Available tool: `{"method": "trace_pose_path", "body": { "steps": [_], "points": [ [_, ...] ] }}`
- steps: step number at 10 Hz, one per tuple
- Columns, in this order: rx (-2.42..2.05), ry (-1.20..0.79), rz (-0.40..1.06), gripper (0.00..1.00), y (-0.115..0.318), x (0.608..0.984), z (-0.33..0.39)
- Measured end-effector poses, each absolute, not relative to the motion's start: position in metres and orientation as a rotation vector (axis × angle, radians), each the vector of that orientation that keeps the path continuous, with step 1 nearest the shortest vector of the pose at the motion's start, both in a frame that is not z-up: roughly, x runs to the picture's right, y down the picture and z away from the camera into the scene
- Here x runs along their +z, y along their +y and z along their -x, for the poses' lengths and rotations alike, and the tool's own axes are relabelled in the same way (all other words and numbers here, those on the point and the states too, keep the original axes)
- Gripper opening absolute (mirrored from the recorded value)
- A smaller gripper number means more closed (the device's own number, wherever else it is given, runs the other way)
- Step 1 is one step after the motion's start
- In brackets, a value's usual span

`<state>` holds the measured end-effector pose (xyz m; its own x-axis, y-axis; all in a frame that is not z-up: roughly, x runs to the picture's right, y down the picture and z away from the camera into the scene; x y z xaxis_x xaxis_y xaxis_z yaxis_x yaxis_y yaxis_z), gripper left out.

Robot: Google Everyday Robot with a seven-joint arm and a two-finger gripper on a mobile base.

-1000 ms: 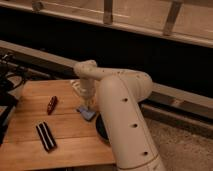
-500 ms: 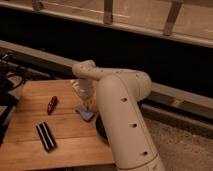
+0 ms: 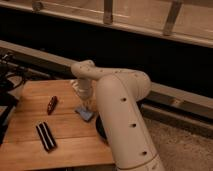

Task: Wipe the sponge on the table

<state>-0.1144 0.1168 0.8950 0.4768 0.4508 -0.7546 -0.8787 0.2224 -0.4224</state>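
A small light-blue sponge (image 3: 84, 113) lies flat on the light-brown wooden table (image 3: 30, 95), near its right side. My gripper (image 3: 83, 101) points down right over the sponge, at the end of the white arm that bends in from the lower right. The gripper's fingers hide only a little of the top edge of the sponge, and most of it shows.
A small dark-red object (image 3: 51, 104) lies left of the sponge. A black rectangular block with a pale stripe (image 3: 45, 136) sits nearer the table's front left. Dark equipment with cables (image 3: 7, 85) stands off the left edge. A dark wall and ledge run behind.
The gripper and the sponge have shifted slightly to the left on the table. The red object and the black block have not moved.
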Motion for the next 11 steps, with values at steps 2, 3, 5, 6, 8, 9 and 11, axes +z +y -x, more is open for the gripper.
{"method": "trace_pose_path", "body": {
  "steps": [2,3,5,6,8,9,11],
  "points": [
    [0.96,0.547,0.937,0.04,0.117,0.889,0.116],
    [0.946,0.553,0.929,0.04,0.118,0.881,0.12],
    [0.946,0.571,0.924,0.04,0.123,0.868,0.118],
    [0.95,0.583,0.937,0.04,0.134,0.859,0.116],
    [0.972,0.594,0.964,0.04,0.149,0.85,0.108],
    [0.988,0.598,0.977,0.04,0.154,0.849,0.103],
    [0.999,0.599,0.99,0.04,0.159,0.849,0.101]
  ]
}}
